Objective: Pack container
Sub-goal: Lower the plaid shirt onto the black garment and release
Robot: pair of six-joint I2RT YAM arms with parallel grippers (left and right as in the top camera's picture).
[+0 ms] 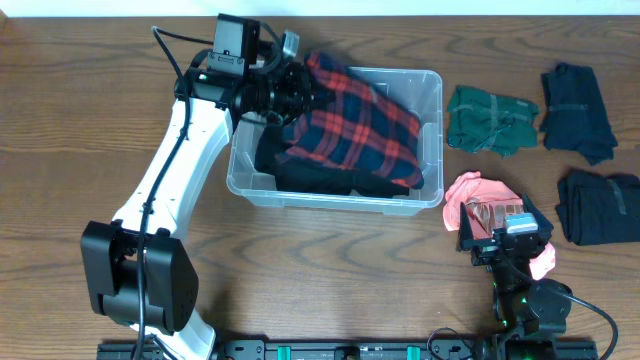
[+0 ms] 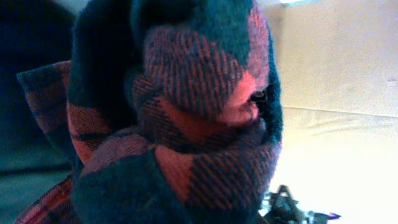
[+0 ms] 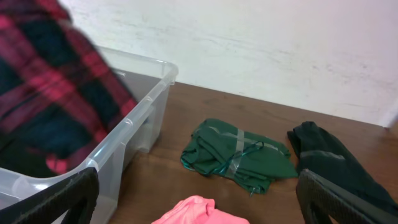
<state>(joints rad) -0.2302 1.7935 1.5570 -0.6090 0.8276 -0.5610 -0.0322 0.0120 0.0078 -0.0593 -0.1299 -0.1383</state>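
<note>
The clear plastic container (image 1: 335, 201) stands at the table's middle; in the right wrist view its rim (image 3: 147, 101) is at the left. A red and navy plaid garment (image 1: 355, 120) lies draped across it, over dark clothing (image 1: 300, 172). My left gripper (image 1: 290, 95) is at the container's far side, shut on the plaid garment's edge. The plaid cloth (image 2: 186, 124) fills the left wrist view and hides the fingers. My right gripper (image 1: 497, 222) is open and empty over a pink garment (image 1: 468, 190), which also shows in the right wrist view (image 3: 193, 210) between the fingers (image 3: 196, 186).
To the right of the container lie a folded green garment (image 1: 490, 120) (image 3: 242, 155), a dark navy garment (image 1: 578, 98) (image 3: 336, 162) at the far right, and a black garment (image 1: 600, 208) in front of it. The left arm's base (image 1: 234, 349) stands at the front left.
</note>
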